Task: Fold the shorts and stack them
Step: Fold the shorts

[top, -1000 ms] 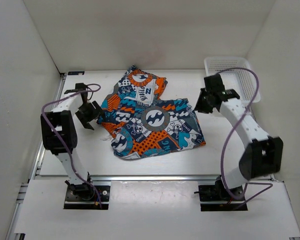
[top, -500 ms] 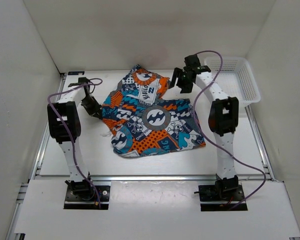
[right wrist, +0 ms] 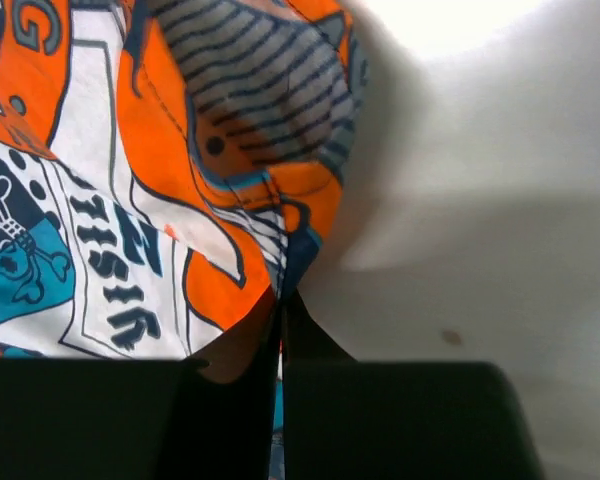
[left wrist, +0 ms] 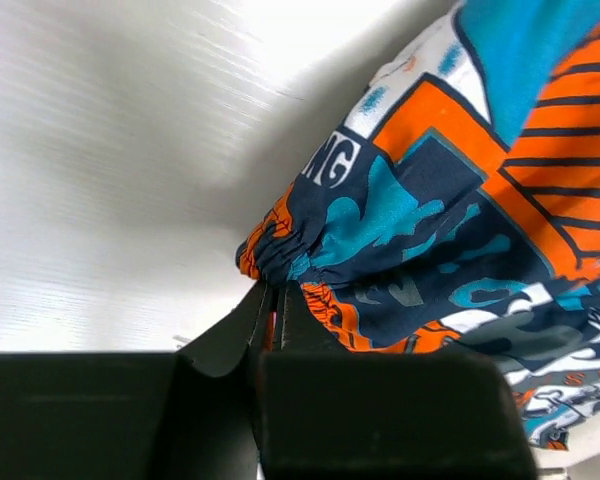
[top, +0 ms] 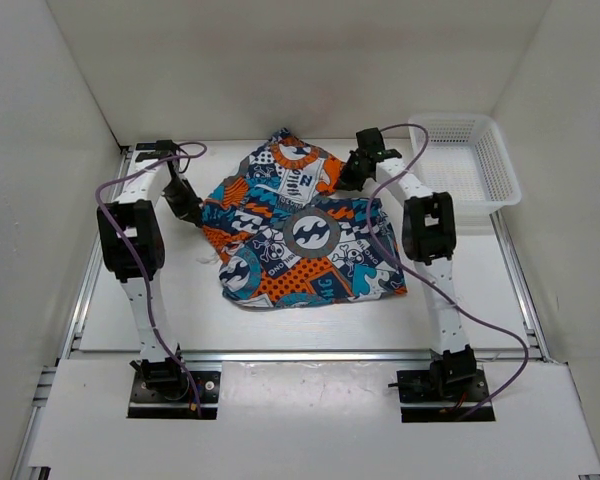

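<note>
Both my pincers reached the cloth since prev frame.
Now left pincer [top: 187,207] & right pincer [top: 355,170] clamp edges of orange-teal-navy patchwork fabric shorts [top: 300,240], centre-back of white tabletop [top: 180,310]; thin bites may slip on lift.

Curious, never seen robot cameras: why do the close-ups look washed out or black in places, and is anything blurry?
Top external view: even light, sharp, faint shadows round the shorts. Left wrist view: the table glares white beside a grey shadow, the left tool is solid black. Right wrist view: upper right burns out white, the print looks soft, the right tool black too.
</note>
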Robot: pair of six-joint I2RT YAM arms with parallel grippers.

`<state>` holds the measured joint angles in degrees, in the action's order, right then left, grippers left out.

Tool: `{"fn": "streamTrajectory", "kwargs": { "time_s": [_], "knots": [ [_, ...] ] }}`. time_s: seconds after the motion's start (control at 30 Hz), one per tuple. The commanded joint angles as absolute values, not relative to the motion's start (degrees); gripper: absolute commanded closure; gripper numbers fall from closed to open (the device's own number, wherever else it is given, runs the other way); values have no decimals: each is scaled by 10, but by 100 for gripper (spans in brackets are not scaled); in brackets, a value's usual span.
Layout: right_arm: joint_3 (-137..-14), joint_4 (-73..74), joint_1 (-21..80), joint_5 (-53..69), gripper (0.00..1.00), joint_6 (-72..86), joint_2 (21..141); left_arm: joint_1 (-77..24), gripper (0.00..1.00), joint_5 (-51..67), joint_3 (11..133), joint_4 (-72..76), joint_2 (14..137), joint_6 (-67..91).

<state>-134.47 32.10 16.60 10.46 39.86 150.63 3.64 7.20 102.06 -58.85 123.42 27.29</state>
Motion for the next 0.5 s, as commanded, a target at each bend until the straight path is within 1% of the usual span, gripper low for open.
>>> {"fn": "streamTrajectory", "kwargs": {
  "time_s": [0.0,0.03,0.1,0.13,0.2,0.23,0.27,0.37,0.47],
  "knots": [
    [-1206,280,177,41,100,460,1394,47,90,33,1050,-604,1236,250],
    [-1108,255,177,8,100,467,1334,47,90,33,1050,-604,1236,243],
    [-1030,255,192,-24,100,475,1286,57,90,33,1050,-604,1236,235],
    [-959,255,192,-33,100,475,1247,57,90,33,1050,-604,1236,227],
    [-887,255,207,-50,100,486,1192,57,90,39,1045,-604,1236,222],
    [-855,255,215,-58,100,486,1177,57,90,48,1040,-604,1236,215],
    [-795,255,221,-58,100,501,1162,57,90,56,1040,-604,1236,215],
    [-706,254,226,-79,100,516,1114,50,90,63,1027,-599,1236,196],
    [-661,268,241,-119,100,516,1057,50,90,51,1027,-613,1230,185]
  ]
}}
